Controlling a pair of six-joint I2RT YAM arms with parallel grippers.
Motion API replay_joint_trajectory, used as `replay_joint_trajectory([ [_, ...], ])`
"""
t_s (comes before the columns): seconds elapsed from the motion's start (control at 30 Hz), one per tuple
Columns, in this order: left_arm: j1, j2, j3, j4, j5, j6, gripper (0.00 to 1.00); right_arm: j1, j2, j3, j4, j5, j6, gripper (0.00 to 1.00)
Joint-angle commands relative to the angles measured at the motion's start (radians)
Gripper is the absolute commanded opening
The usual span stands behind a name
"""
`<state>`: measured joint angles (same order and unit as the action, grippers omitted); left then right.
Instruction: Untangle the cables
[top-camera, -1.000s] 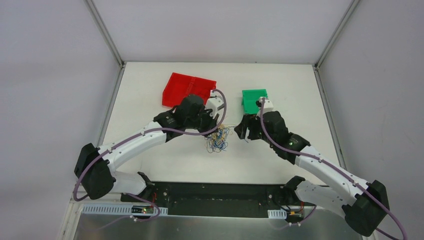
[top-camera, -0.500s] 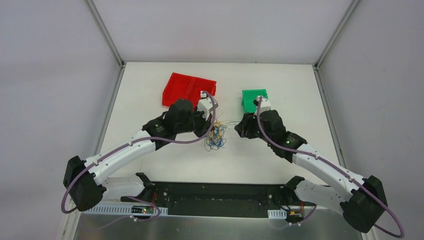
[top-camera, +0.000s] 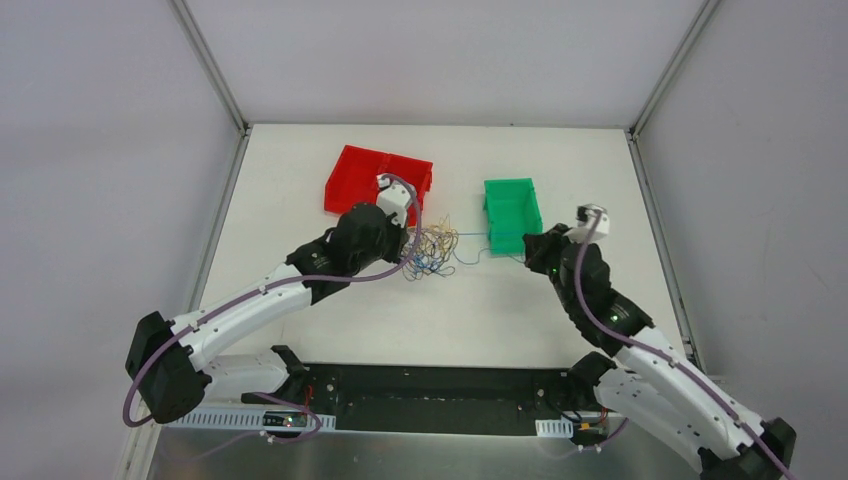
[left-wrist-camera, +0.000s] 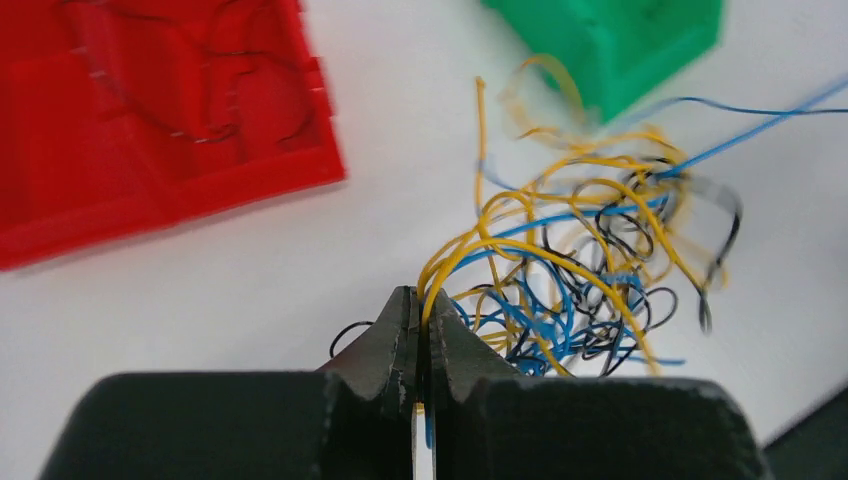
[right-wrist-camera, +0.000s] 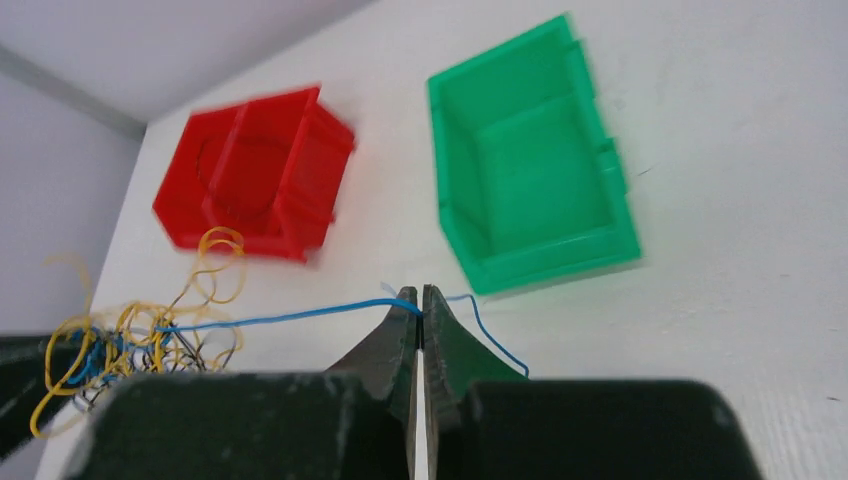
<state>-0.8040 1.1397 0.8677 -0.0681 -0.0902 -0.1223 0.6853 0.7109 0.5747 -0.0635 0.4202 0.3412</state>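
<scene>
Drawn back rightward since a second ago, the right end effector (right-wrist-camera: 420, 296) pinches one blue strand (right-wrist-camera: 280, 318) stretched from the cables (top-camera: 430, 250), a mid-desk (top-camera: 300, 200) tangle bunched against the left end effector (left-wrist-camera: 420, 300), which is closed on its yellow loops, short of the red bin (top-camera: 365, 175).

- Two arms; left arm (top-camera: 240, 305); right arm (top-camera: 660, 360)
- Two grippers, one per arm; left gripper (left-wrist-camera: 420, 305); right gripper (right-wrist-camera: 420, 300)
- Two bins; one red bin (top-camera: 350, 175); one green bin (top-camera: 511, 184)
- One tangle (top-camera: 428, 250) of cables; three colours in it: yellow, blue, dark; the strands are too knotted to count
- One blue wire (right-wrist-camera: 280, 318) stretched out from the tangle
- Dark wires (left-wrist-camera: 215, 90) in the red bin; a few; exact number unclear
- One table (top-camera: 290, 210)
</scene>
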Motion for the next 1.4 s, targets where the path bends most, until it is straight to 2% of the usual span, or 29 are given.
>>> replay_joint_trajectory([
  [0.0,0.04,-0.038,-0.022,-0.046,-0.484,-0.133,0.0,-0.056,-0.166,-0.024,-0.087,0.339,0.123,0.0],
  [0.4,0.134,-0.183,-0.122,-0.098,-0.815,-0.382,0.0,-0.079,-0.544,0.019,-0.326,0.681,0.189,0.0],
  [0.57,0.137,-0.258,-0.164,-0.098,-0.881,-0.441,0.0,-0.078,-0.651,-0.003,-0.308,0.648,0.161,0.0],
  [0.63,0.137,-0.271,-0.166,-0.096,-0.848,-0.44,0.0,-0.079,-0.617,0.004,-0.284,0.559,0.131,0.0],
  [0.8,0.136,-0.277,-0.137,-0.095,-0.649,-0.377,0.0,-0.079,-0.428,0.053,-0.222,0.25,0.037,0.0],
  [1.0,0.135,-0.287,-0.137,-0.095,-0.622,-0.39,0.0,-0.079,-0.325,0.127,-0.187,0.122,0.004,0.0],
  [1.37,0.136,-0.282,-0.148,-0.091,-0.628,-0.404,0.0,-0.079,-0.018,0.468,-0.218,0.071,-0.02,0.0],
])
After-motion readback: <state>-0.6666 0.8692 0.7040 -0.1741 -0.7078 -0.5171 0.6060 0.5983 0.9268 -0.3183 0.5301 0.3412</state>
